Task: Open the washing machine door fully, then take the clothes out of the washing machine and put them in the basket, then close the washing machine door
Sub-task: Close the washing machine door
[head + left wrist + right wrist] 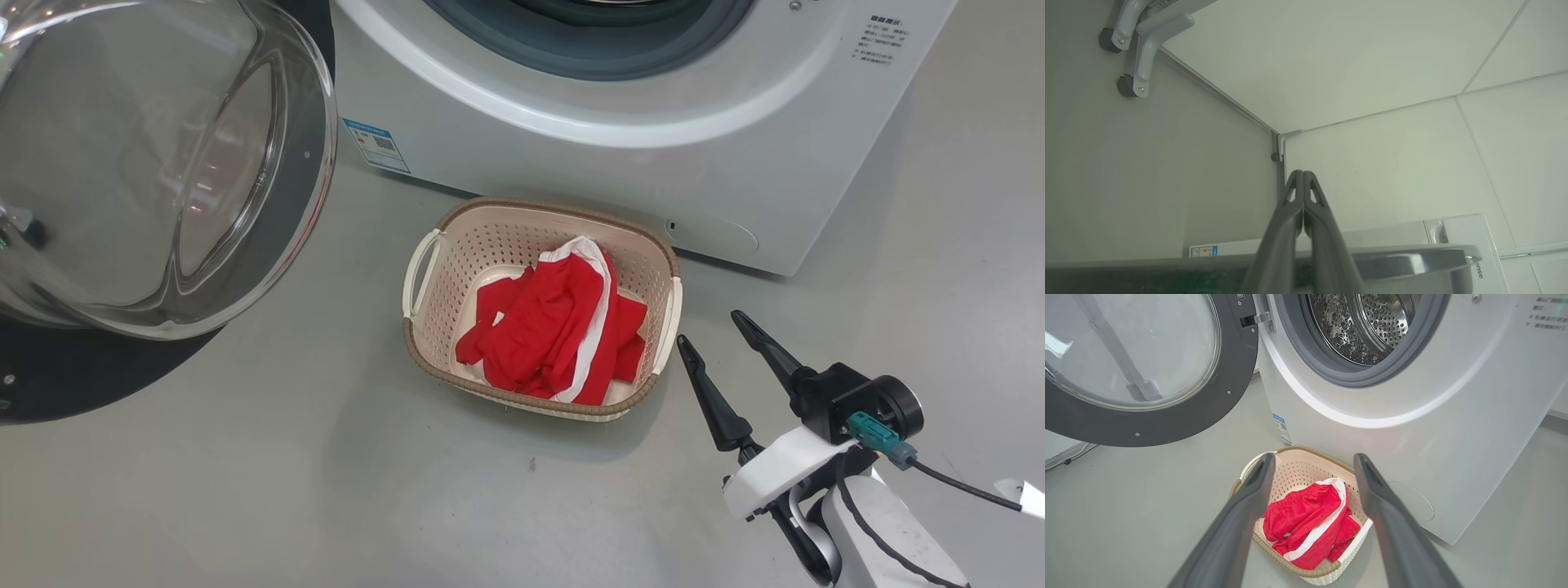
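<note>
Clothes (pixel 547 327) fill the basket (pixel 490 245) on grey floor (pixel 245 490), just left of the spread right pincer (pixel 709 327); left pincer (pixel 1303 174) pressed together.

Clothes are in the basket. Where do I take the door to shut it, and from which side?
Take the door by its black rim at the edge farthest from the hinge, coming from its outer face. The glass bowl bulges and looks slick; the flat rim probably offers better purchase, with most leverage there.
</note>
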You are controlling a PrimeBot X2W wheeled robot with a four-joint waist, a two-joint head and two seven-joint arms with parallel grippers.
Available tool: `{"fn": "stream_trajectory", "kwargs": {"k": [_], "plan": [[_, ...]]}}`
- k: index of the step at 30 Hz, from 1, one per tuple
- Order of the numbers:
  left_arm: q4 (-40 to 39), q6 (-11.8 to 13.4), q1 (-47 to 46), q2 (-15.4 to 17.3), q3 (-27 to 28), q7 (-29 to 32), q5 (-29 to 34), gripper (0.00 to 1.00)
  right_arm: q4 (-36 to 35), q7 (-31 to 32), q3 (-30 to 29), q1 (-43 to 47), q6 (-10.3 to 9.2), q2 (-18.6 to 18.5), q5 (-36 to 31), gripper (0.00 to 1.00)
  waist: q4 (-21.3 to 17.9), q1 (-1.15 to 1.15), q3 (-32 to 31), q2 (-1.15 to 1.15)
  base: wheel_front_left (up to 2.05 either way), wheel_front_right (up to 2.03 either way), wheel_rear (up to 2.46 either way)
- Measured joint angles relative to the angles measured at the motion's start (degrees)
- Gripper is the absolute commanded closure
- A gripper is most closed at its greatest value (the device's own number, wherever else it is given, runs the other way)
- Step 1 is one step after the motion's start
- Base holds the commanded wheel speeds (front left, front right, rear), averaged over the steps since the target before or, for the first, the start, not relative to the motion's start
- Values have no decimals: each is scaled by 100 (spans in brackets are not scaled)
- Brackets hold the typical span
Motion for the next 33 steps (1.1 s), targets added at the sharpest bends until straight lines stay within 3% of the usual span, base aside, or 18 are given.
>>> {"fn": "stream_trajectory", "kwargs": {"k": [20, 33], "plan": [[196, 41, -83, 87, -149, 563, -113, 100, 1, 0, -37, -3, 0, -21, 3, 0, -19, 0, 48, 0, 0, 0, 0], [40, 41, 14, 88, -712, 1847, -399, 100, 77, 0, -108, 4, 0, -19, 58, 0, 139, 0, -96, 0, 0, 0, 0]]}}
